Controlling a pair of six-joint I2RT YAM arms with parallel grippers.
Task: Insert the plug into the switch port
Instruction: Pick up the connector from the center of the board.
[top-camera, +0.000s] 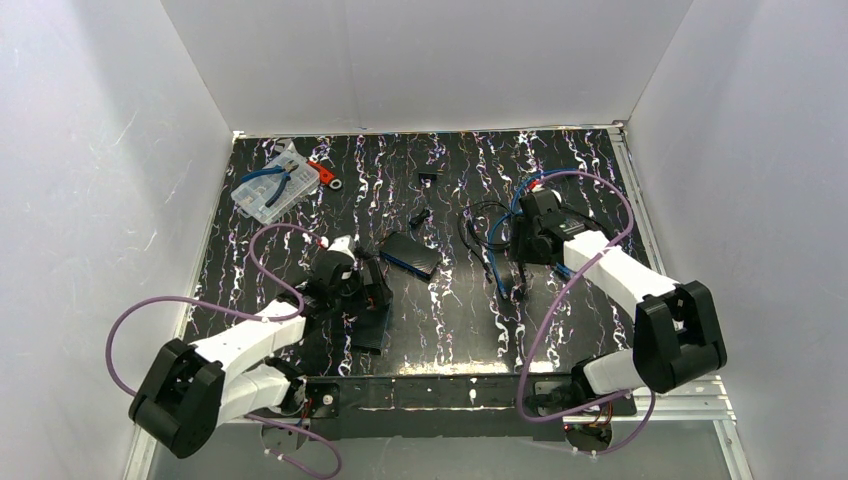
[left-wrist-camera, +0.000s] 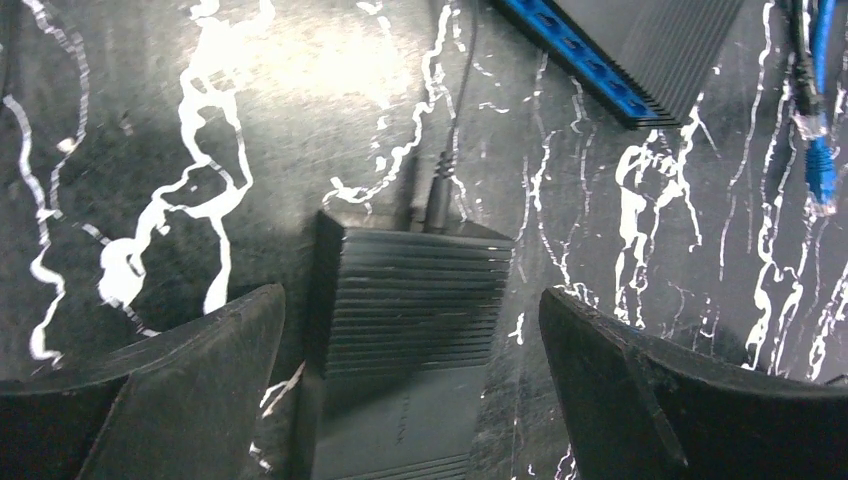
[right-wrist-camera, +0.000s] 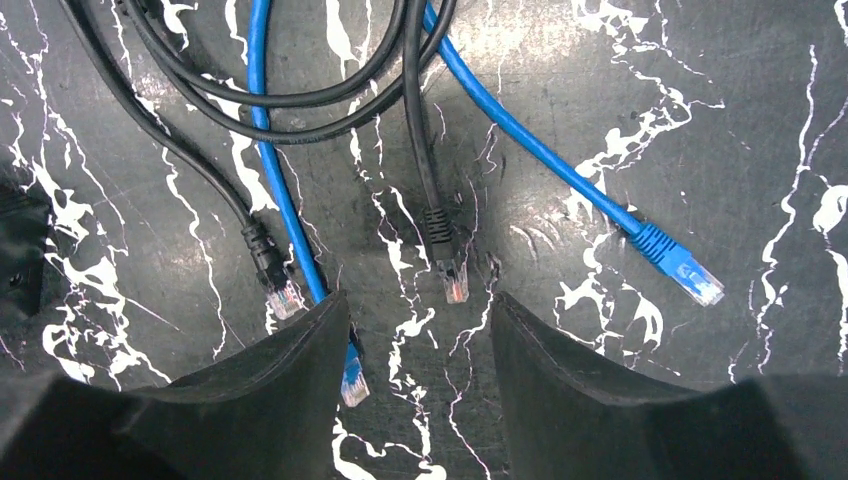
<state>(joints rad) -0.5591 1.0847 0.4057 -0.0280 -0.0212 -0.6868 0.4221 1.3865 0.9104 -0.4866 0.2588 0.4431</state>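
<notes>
Jaws on our right gripper (right-wrist-camera: 418, 305) sit half open and empty, lined up on the clear plug (right-wrist-camera: 455, 282) of the black cable (right-wrist-camera: 425, 170) lying on the table (right-wrist-camera: 760, 120). We'd pinch it by the boot (right-wrist-camera: 437, 228), leaving the front free, and keep clear of the blue cable (right-wrist-camera: 540, 140) beside it. Left gripper (left-wrist-camera: 410, 298) hangs wide open, empty, over a black switch (left-wrist-camera: 400, 400); the blue-ported switch (left-wrist-camera: 620, 60) lies just beyond.

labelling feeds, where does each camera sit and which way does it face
top: above and behind, looking down at table; left arm, right arm show
left wrist: on left arm, looking down at a black box; left fingers show
right wrist: on right arm, looking down at cables; right fingers show
shared: top and left wrist see the blue-port switch
</notes>
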